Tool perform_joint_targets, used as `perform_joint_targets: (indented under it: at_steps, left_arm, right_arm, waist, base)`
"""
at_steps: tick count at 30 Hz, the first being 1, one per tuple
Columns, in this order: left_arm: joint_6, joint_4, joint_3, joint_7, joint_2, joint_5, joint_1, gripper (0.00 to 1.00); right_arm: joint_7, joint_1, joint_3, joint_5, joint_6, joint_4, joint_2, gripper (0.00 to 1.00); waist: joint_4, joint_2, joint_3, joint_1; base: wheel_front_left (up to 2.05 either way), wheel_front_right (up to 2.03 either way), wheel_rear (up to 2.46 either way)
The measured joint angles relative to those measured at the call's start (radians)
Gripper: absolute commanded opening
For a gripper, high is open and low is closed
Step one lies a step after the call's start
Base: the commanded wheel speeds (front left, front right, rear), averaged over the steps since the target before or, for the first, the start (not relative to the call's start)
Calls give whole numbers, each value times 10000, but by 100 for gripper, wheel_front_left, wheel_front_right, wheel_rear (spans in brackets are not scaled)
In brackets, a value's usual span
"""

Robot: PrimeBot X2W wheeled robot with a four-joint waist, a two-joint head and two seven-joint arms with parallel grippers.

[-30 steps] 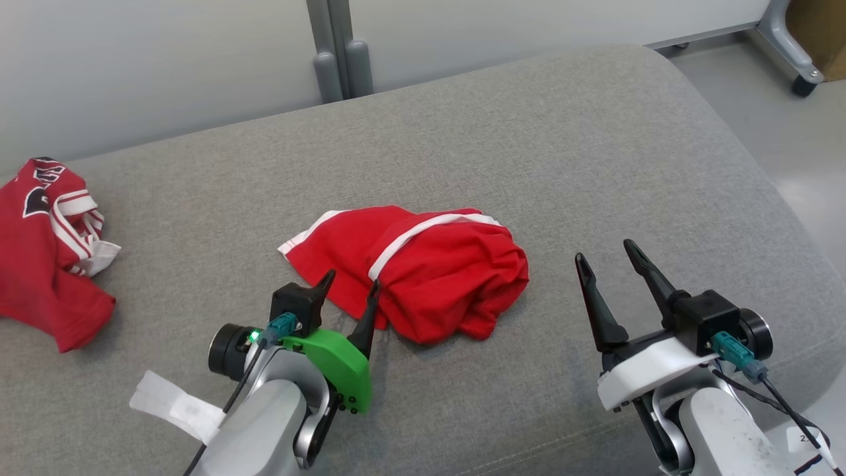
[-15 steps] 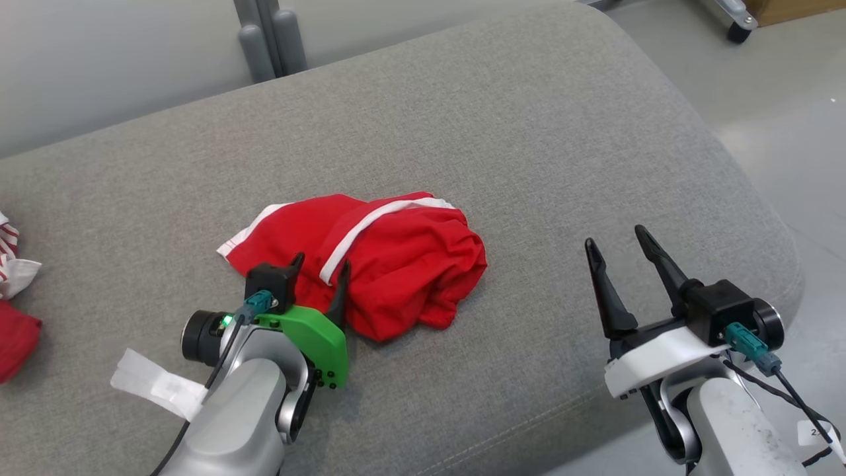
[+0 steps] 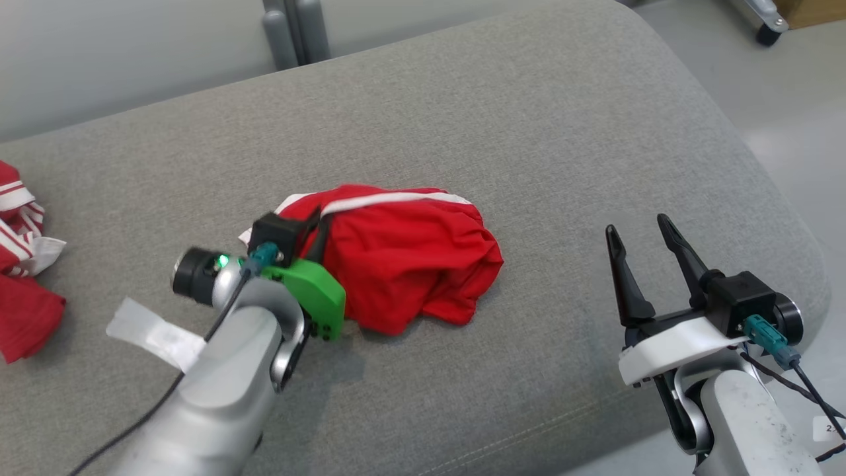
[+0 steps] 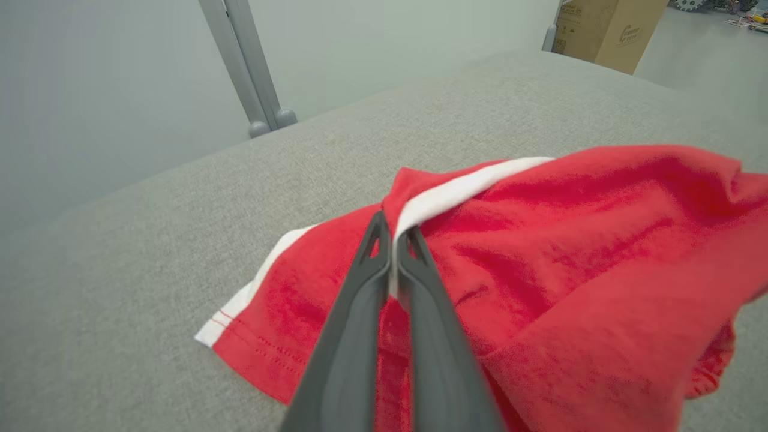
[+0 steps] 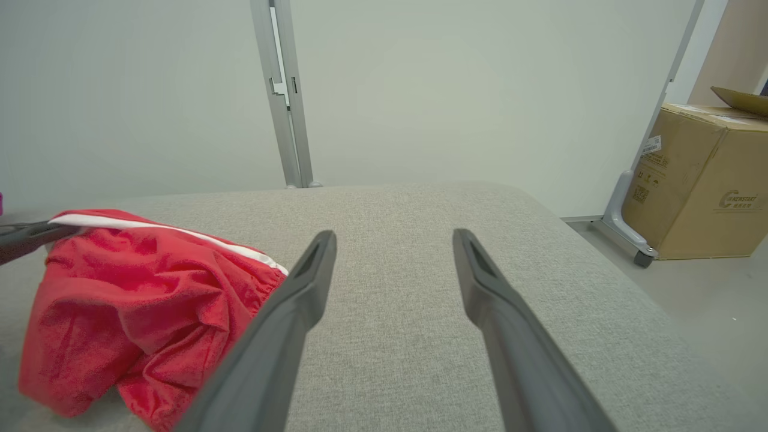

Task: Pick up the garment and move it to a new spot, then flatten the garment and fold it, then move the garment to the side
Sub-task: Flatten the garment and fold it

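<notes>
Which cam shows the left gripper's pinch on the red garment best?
Left wrist view: the left gripper is shut on the red garment at its white stripe, seen straight along the fingers. Head view shows the grip from above, partly behind its own wrist. Right wrist view catches a dark finger at its left edge.

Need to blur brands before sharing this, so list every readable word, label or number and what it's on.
"NEWSTART": printed on the side of the cardboard box, right wrist view.
White sticker on that box: too small to read.
Paper tag at the head view's lower right corner: begins "2", rest unreadable.
Garment: no lettering visible.
</notes>
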Motion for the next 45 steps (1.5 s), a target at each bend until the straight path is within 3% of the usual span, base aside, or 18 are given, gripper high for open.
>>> perform_joint_targets:
  at_steps: [12,16,19,24,34,45]
  left_arm:
    - [297,-1551,-986,-35,1634,3266,-2346,0]
    - [299,-1628,-1883,-90,1315,3557,-2000,0]
    - [15,-1214,-2539,-19,878,3392,-512,0]
    - [-134,-577,-2581,190,826,2556,1566,0]
    - [88,-848,-2224,86,604,2320,1639,0]
    - [21,-2286,-3072,-4,205,2997,1510,0]
  right_arm:
    - [0,43,-33,0,-67,35,10,100]
    - [0,207,-23,0,-73,38,12,100]
    - [0,237,21,0,-61,44,25,100]
    - [0,238,-6,0,-61,25,29,100]
    - [0,238,-29,-2,-58,61,25,100]
    - [0,239,82,-4,31,194,44,100]
  waist:
    - [963,0,-480,0]
    - [1197,0,-606,0]
    - [1316,0,-609,0]
    - [1437,0,-495,0]
    - [1743,0,-525,0]
    - [1834,0,-735,0]
  base:
    - [0,0,0]
    - [0,0,0]
    - [0,0,0]
    - [0,0,0]
    - [0,0,0]
    - [0,0,0]
